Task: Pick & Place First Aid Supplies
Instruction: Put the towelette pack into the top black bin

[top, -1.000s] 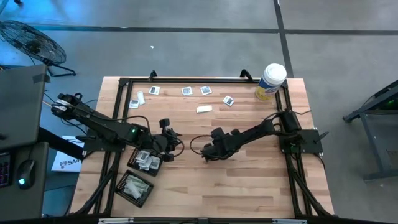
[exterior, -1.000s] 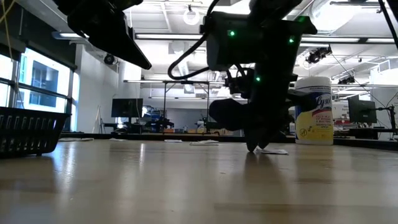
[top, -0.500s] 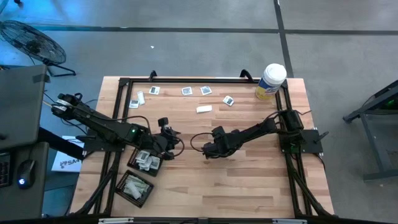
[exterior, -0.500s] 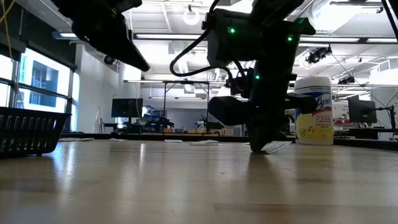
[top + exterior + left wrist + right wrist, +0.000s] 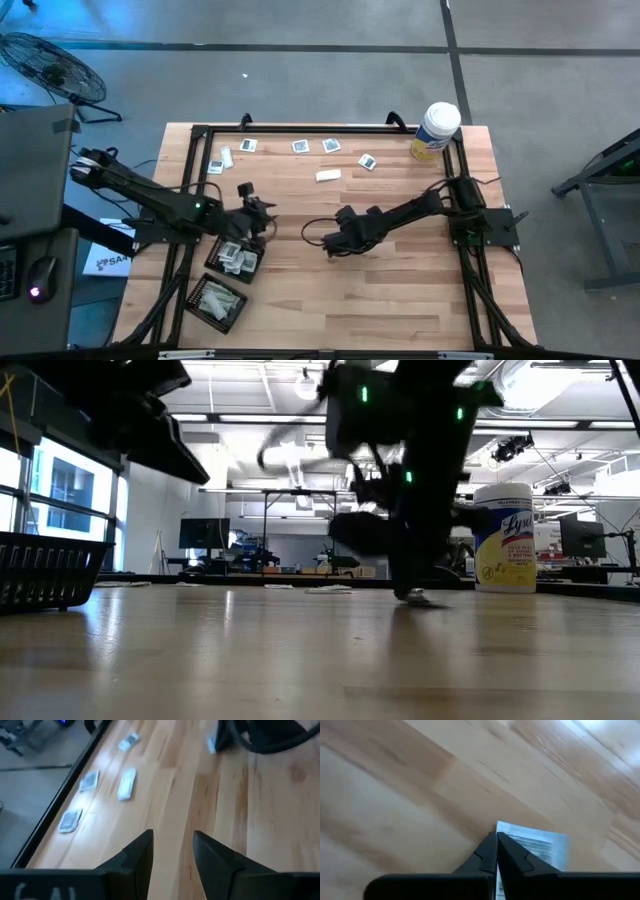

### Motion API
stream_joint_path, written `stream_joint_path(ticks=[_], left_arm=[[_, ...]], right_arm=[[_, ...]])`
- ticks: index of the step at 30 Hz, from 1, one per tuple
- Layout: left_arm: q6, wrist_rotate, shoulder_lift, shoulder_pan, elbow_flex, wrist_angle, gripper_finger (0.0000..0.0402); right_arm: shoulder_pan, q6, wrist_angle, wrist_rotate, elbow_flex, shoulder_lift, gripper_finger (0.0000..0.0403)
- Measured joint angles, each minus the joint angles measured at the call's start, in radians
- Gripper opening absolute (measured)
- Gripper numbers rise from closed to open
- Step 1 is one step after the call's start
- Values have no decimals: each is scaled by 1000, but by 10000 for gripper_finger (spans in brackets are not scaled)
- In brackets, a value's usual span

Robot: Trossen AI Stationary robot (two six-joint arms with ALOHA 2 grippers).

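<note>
Claws first: the left gripper (image 5: 172,851) hangs open just beside the mesh tray (image 5: 236,257), holding nothing. The right gripper (image 5: 497,851) pinches a small packet (image 5: 545,849) at mid-table; I think lifting comes next.

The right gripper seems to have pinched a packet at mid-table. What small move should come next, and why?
Probably a short lift straight up. The right gripper has its fingers closed on the corner of a white packet, low at the table. Raising it clear would likely allow carrying toward the mesh trays, where the left gripper waits.
</note>
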Motion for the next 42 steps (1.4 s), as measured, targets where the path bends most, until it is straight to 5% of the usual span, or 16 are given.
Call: stream_joint_path(ticks=[4, 10, 21, 31, 42], left_arm=[[87, 65, -110, 0, -98, 234, 135], [316, 374, -147, 0, -285, 711, 135], [285, 365, -17, 24, -306, 794, 152], [239, 371, 48, 86, -293, 778, 194], [235, 371, 48, 85, -292, 780, 195]], right_arm=[[9, -62, 18, 30, 17, -24, 1], [5, -193, 147, 24, 16, -35, 1], [20, -439, 426, -79, 18, -73, 0], [45, -117, 23, -39, 10, -74, 27], [56, -142, 34, -31, 11, -37, 109]])
